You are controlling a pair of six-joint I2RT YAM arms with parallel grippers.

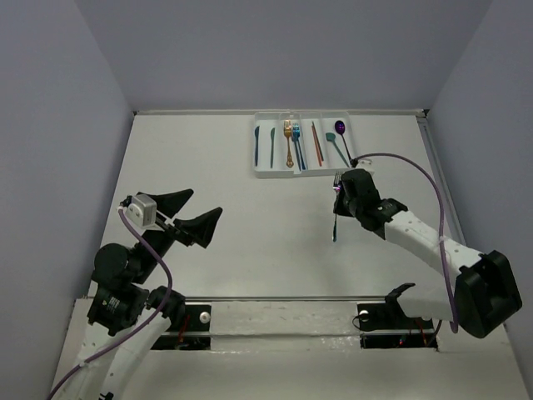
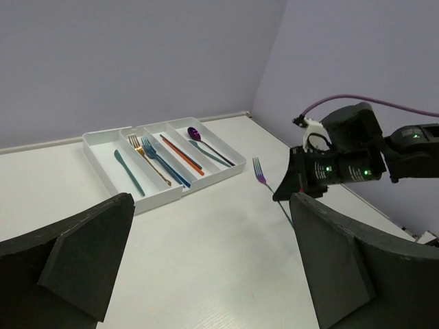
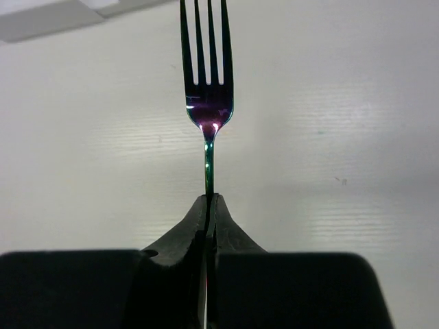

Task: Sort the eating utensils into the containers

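Purple-tinted fork (image 3: 208, 116) pinched by its handle in closed right hand (image 3: 209, 199), over desk (image 1: 233, 258) just short of white tray (image 1: 271, 173). Other utensils (image 1: 291, 142) lying in tray compartments; likely the last piece. Left hand (image 1: 205, 202) open, empty.

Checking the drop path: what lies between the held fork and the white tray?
Only bare tabletop between fork and tray, in the top external view.
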